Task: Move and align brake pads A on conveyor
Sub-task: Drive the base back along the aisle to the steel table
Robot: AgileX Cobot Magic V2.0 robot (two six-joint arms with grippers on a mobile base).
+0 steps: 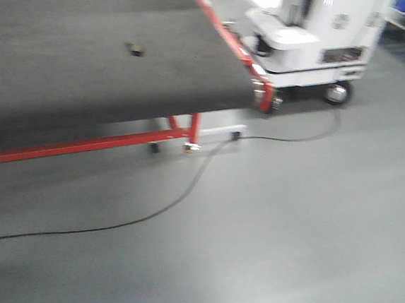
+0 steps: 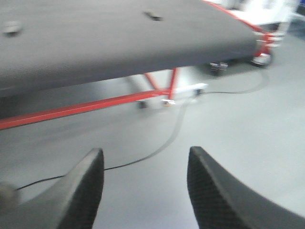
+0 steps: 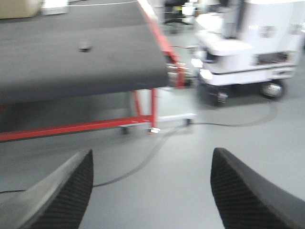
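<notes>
Stretching across the left, the conveyor (image 1: 89, 64) carries one brake pad (image 1: 134, 48) mid-belt, well inside its red edge strip (image 1: 230, 42). Rightward, a black cable (image 1: 185, 192) snakes over open grey floor (image 1: 287, 237) toward a white wheeled machine (image 1: 319, 34). Left gripper (image 2: 145, 157) and right gripper (image 3: 151, 160) hang spread and empty above the floor, short of the belt.

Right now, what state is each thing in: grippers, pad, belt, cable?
Left gripper: open, empty.
Right gripper: open, empty.
Belt: moving or stopped, cannot tell.
Pad: lying flat on the belt, untouched.
Cable: slack on the floor.
White cart: standing beside the belt's end.
</notes>
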